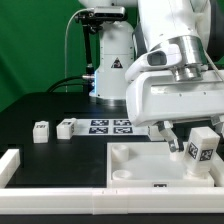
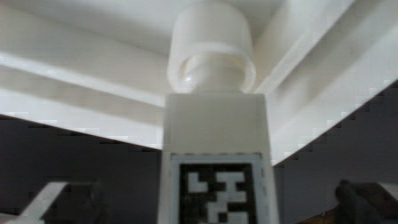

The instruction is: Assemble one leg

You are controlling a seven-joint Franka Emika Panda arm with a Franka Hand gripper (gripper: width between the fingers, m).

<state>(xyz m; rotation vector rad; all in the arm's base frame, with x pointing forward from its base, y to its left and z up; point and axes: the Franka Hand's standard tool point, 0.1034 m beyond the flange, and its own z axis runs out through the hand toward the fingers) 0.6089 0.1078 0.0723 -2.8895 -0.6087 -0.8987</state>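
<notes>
My gripper (image 1: 188, 146) is open around a leg (image 1: 201, 147), a small white block with marker tags. The leg stands slightly tilted in the right part of the white tray-like tabletop (image 1: 140, 160). In the wrist view the leg (image 2: 217, 120) runs away from the camera. Its rounded tip sits in the tabletop's corner socket. My gripper (image 2: 210, 208) shows only as dark fingertips (image 2: 45, 203) at the frame's corners. Two more legs (image 1: 40, 131) (image 1: 66, 127) lie loose on the black table at the exterior view's left.
The marker board (image 1: 110, 126) lies behind the tabletop. A white barrier (image 1: 10, 166) stands at the exterior view's left front, and a white strip (image 1: 70, 205) runs along the front edge. A white stand (image 1: 112, 65) rises at the back.
</notes>
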